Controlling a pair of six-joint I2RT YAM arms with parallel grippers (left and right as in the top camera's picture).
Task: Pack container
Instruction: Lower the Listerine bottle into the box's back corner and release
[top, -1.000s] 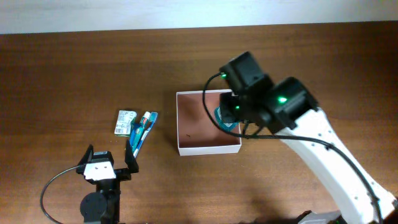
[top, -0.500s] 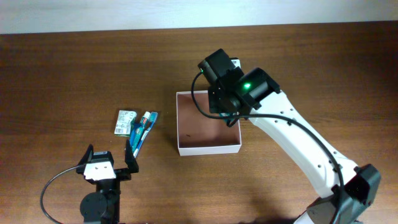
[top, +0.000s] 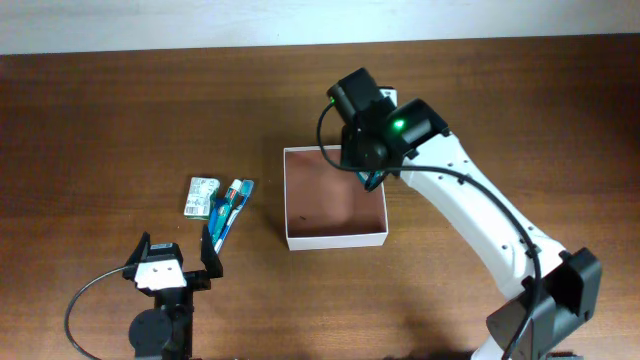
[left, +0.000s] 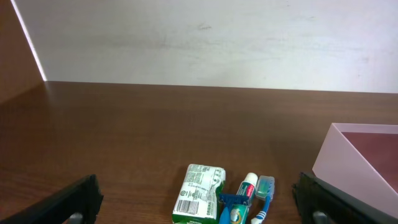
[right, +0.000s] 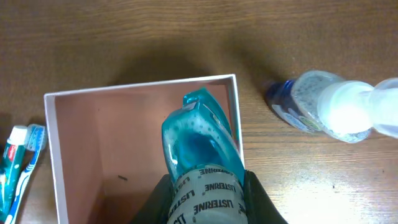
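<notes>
The white-walled container (top: 335, 240) sits mid-way across the wooden table (top: 120, 120). The right gripper (right: 205, 199) clasps a teal Listerine bottle (right: 202, 143) over the container's right half, perhaps clear of the floor. The left gripper (top: 176, 252) rests spread wide, empty, near a green packet (left: 199, 202), toothpaste (left: 247, 186) and toothbrush (left: 264, 193).

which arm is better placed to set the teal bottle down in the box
Right. The right gripper is shut on the teal bottle, over the container. The left gripper is open beside the toothbrush, holding nothing.
</notes>
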